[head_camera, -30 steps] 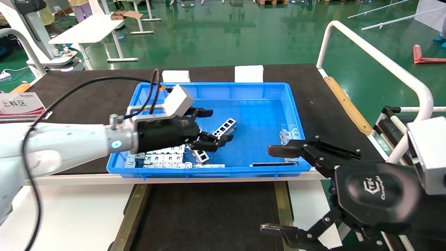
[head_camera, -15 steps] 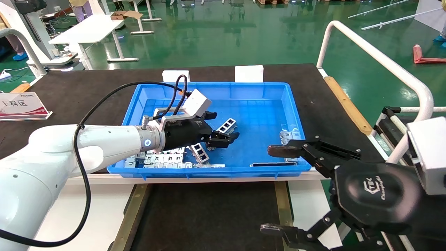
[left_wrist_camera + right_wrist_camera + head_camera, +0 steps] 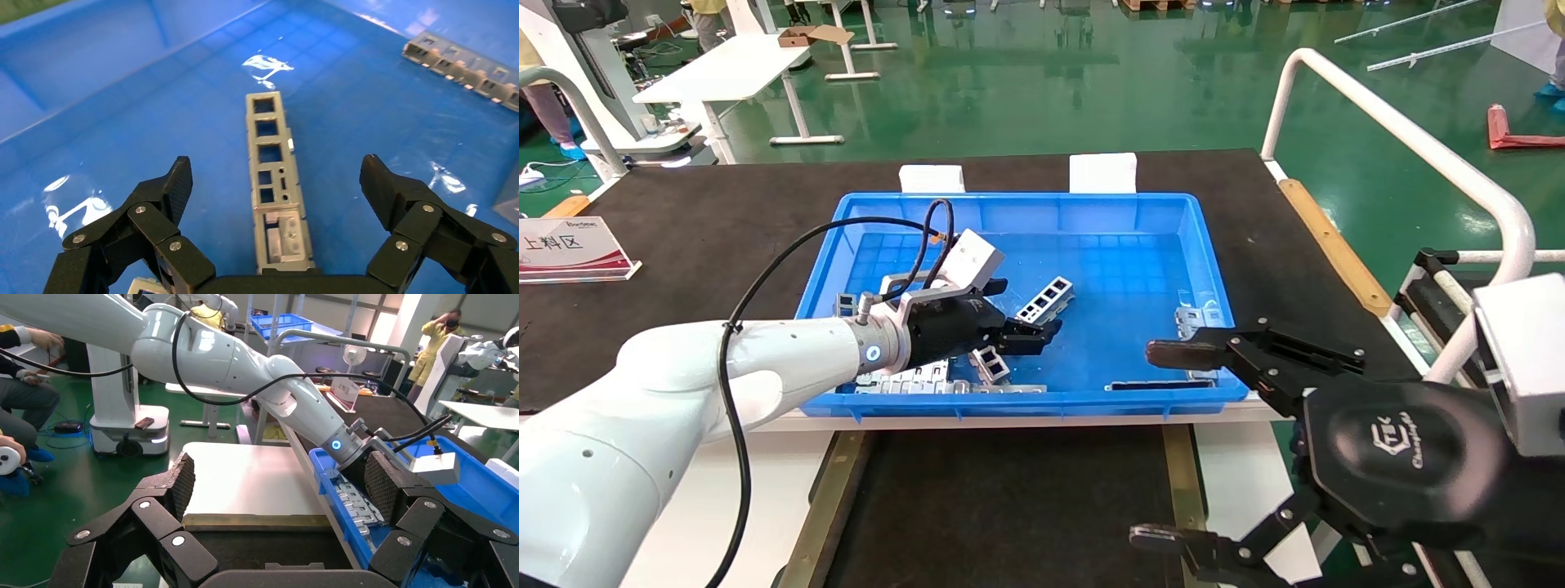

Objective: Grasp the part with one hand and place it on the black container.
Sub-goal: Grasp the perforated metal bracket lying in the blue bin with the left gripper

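The part [image 3: 1046, 300], a slim silver-grey channel with a row of rectangular windows, lies on the floor of the blue bin [image 3: 1026, 204]. My left gripper [image 3: 1026, 309] is open and low over it. In the left wrist view the part [image 3: 269, 153] runs lengthwise between the two spread fingers of the left gripper [image 3: 275, 166], its near end under the palm, neither pad touching. The black container [image 3: 1009, 506], edged by brass rails, lies in front of the bin. My right gripper [image 3: 1147, 445] hangs open and empty at the container's right side.
A second short channel [image 3: 991, 365] and flat grey plates [image 3: 903, 377] lie at the bin's near left, more pieces [image 3: 1193, 322] by its right wall. A white rail [image 3: 1401, 135] stands on the right. A sign [image 3: 568, 245] sits at far left.
My left arm has swung in over the bin. The gripper went right, then drew back a little, and has settled lower around the part, still open. The right arm has not moved.
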